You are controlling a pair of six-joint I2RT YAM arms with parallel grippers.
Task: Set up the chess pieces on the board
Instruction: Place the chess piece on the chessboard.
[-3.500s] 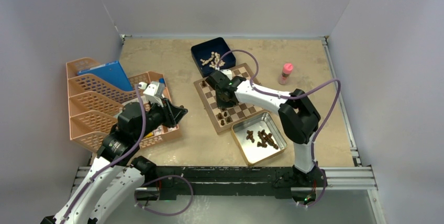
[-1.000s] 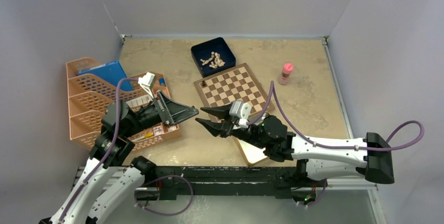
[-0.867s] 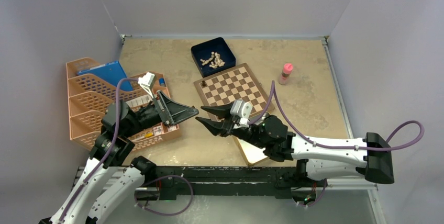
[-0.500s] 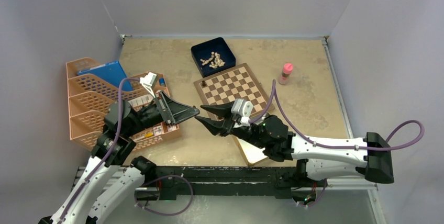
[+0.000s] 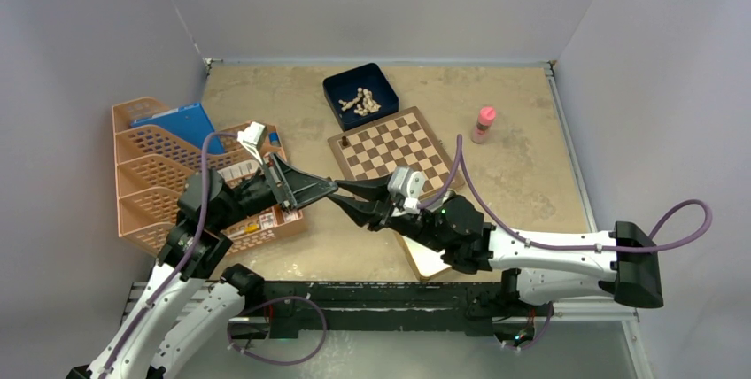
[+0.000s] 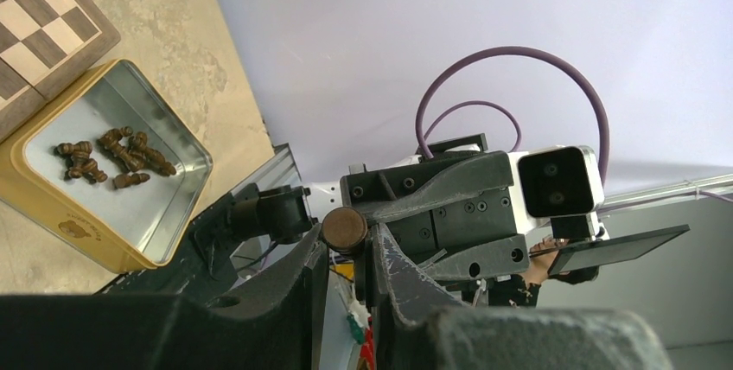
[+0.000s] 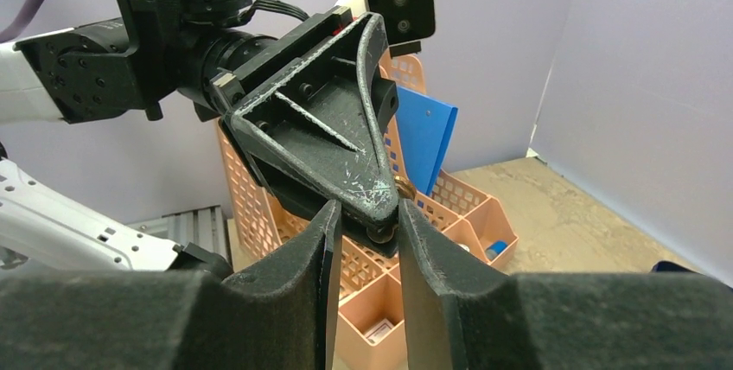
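Note:
My left gripper (image 5: 324,188) is shut on one dark brown chess piece (image 6: 344,227), whose round base shows between its fingertips in the left wrist view. My right gripper (image 5: 344,196) meets it tip to tip in the air, left of the board (image 5: 394,144). In the right wrist view my right fingers (image 7: 324,232) stand open on either side of the left gripper's tip and the piece (image 7: 381,232). Several more dark pieces (image 6: 112,156) lie in the silver tin (image 6: 177,206). The right arm hides the board's near edge.
A dark blue box (image 5: 360,94) of cream chessmen stands behind the board. A pink-capped bottle (image 5: 484,124) stands to its right. An orange desk organiser (image 5: 155,180) with a blue folder lies under and behind the left arm. The tin (image 5: 427,260) is mostly under the right arm.
The right arm has left the board and swung down-left. Over the last second both grippers have crept together, and their tips now overlap around the held piece.

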